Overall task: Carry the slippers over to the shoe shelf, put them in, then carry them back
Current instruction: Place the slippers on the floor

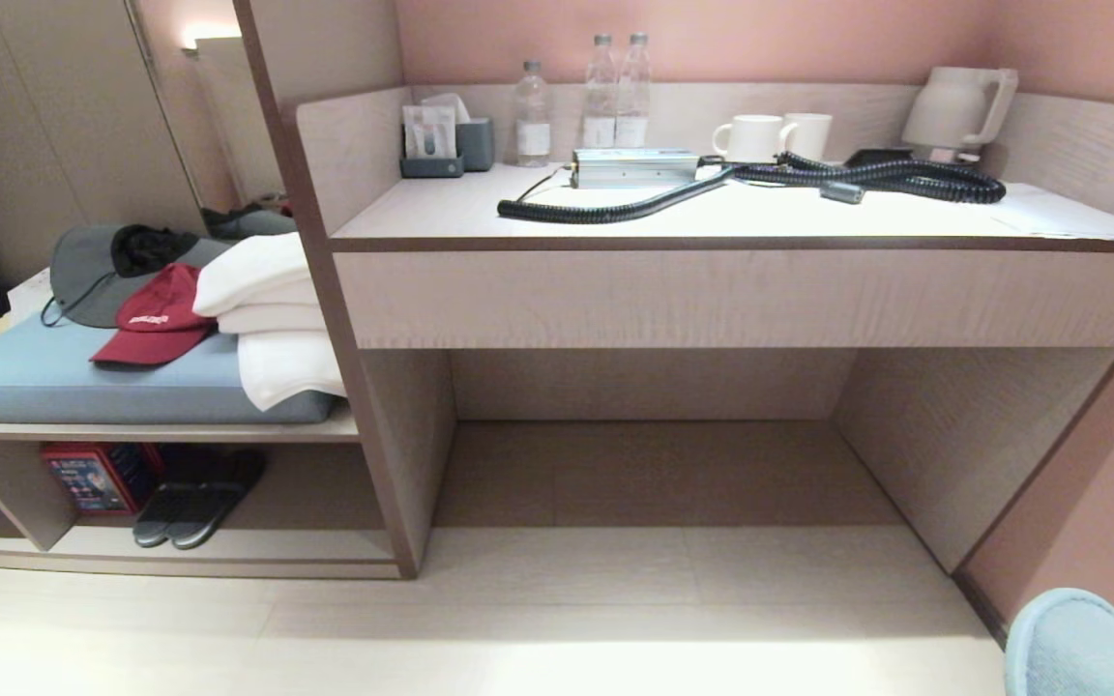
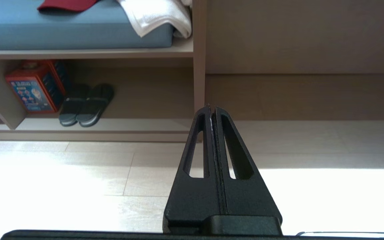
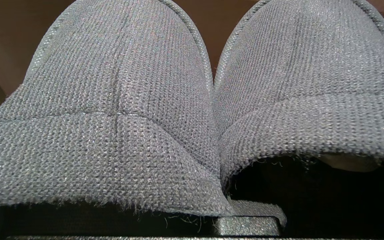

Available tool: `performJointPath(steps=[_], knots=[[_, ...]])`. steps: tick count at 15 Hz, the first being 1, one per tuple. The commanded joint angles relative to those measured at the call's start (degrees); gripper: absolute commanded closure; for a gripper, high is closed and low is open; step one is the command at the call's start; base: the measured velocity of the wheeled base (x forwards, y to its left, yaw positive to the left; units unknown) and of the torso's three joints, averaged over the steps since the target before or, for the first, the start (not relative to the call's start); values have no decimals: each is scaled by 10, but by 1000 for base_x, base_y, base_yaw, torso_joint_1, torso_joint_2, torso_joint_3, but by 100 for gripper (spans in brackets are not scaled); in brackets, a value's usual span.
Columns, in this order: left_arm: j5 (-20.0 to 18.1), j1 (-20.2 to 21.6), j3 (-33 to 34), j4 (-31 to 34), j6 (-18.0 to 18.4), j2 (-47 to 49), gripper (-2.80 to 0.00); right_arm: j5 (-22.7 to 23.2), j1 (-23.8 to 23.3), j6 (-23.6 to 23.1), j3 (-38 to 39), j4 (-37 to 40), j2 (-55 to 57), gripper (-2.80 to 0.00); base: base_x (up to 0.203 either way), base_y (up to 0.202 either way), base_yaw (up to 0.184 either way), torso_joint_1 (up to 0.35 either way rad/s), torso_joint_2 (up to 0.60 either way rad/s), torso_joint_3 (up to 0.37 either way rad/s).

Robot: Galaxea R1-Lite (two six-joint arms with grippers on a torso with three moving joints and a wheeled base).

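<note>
Slippers (image 3: 118,110) before desk (image 1: 750,290)

The left gripper (image 2: 213,110) hangs low and level — its black fingers (image 2: 200,146) pressed flat together. The right gripper is clamped shut — its fingers hidden under the slippers (image 3: 192,110) it carries.

The slippers (image 3: 192,110) fill the right wrist view, hiding the gripper.

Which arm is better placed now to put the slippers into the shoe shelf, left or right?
Right. The slippers sit pinched at the right end effector, while the left end effector is shut and empty, pointing toward the shoe shelf.
</note>
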Motion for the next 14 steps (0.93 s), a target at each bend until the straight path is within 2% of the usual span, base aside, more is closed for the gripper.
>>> performJointPath(steps=[1, 14], knots=[[0, 0, 0, -1, -1, 0, 0, 0, 0, 0, 0, 0, 1, 0, 0, 0, 0, 4, 7, -191], [0, 0, 0, -1, -1, 0, 0, 1, 1, 1, -1, 0, 0, 0, 0, 0, 0, 4, 2, -194]])
